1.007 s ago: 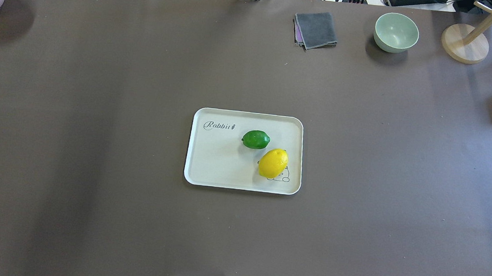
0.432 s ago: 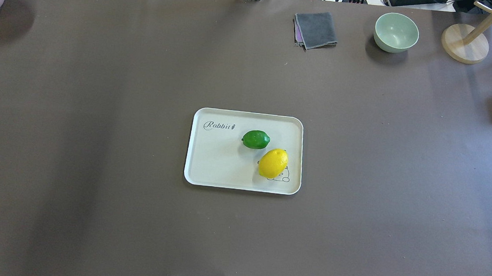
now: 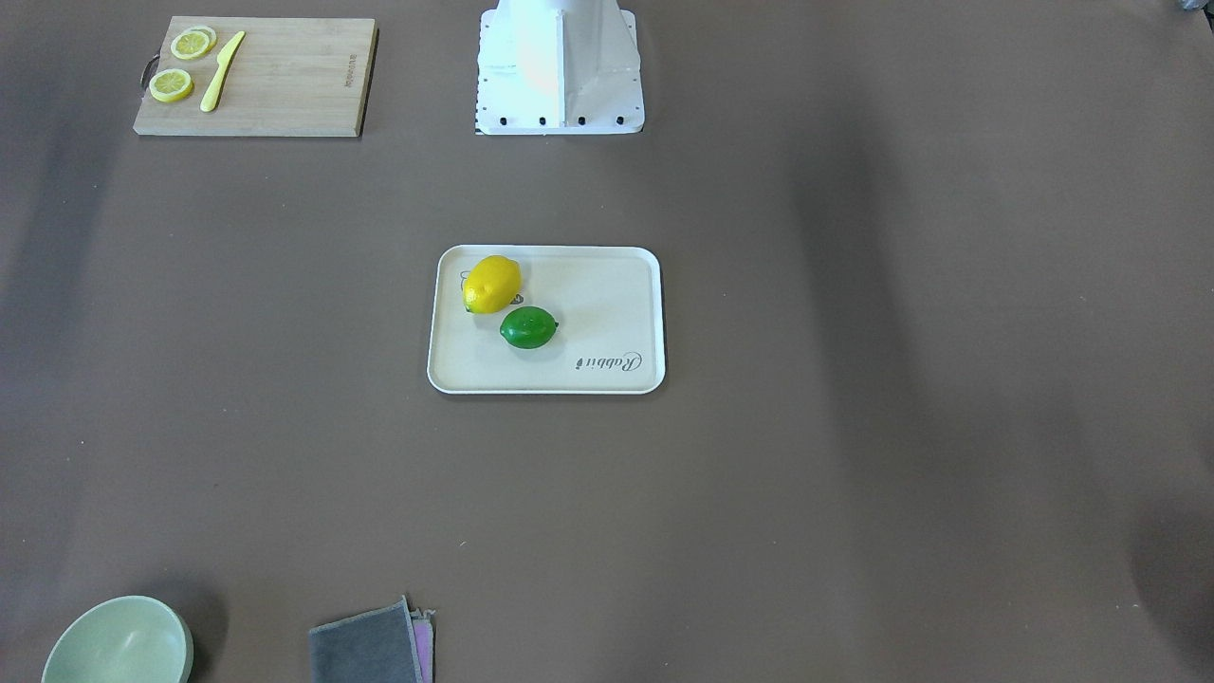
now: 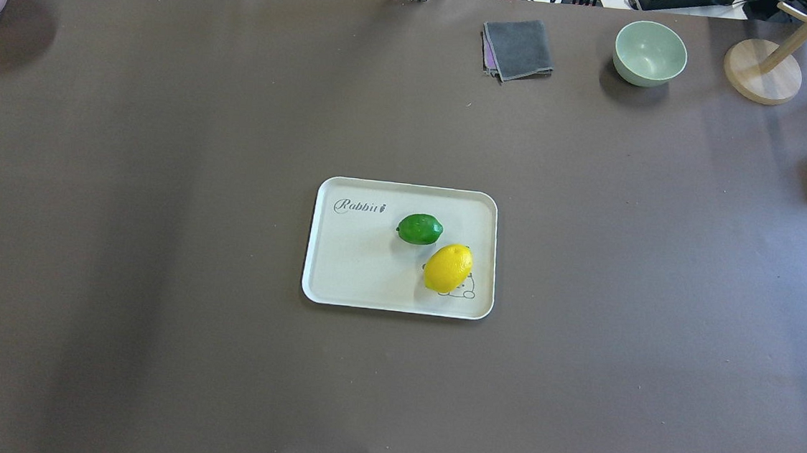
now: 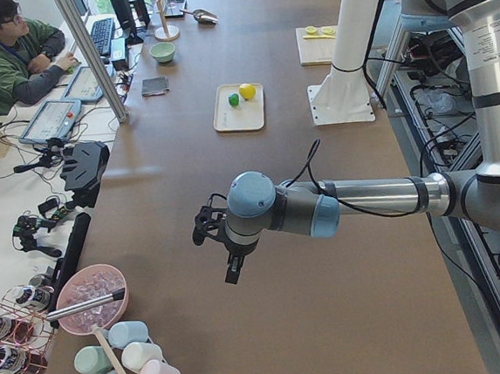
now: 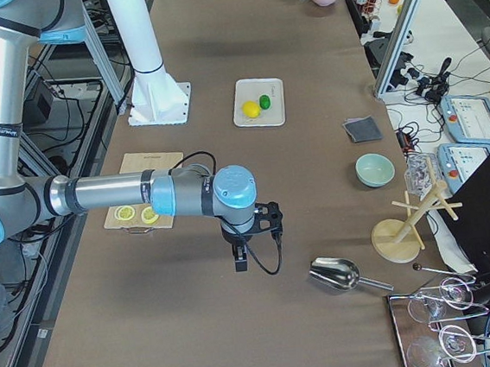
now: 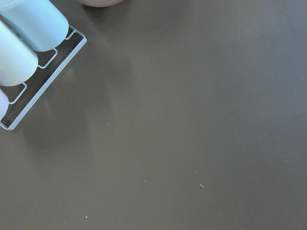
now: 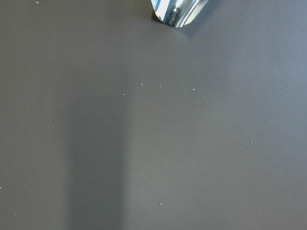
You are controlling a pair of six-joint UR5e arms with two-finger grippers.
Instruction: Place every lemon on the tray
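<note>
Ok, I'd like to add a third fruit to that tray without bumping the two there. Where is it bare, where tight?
Bare: the half of the tray on the robot's left, from the "Rabbit" script to the robot-side rim, beside the green lemon and yellow lemon. Crowded: the other half, where both lie close, the yellow one over the dog drawing.

"Rabbit" in script on tray (image 4: 357, 266) floor; cutting board (image 3: 285, 81) stamp too small to read.

Nothing on the table (image 4: 158, 236) has visibly changed since earlier.
</note>
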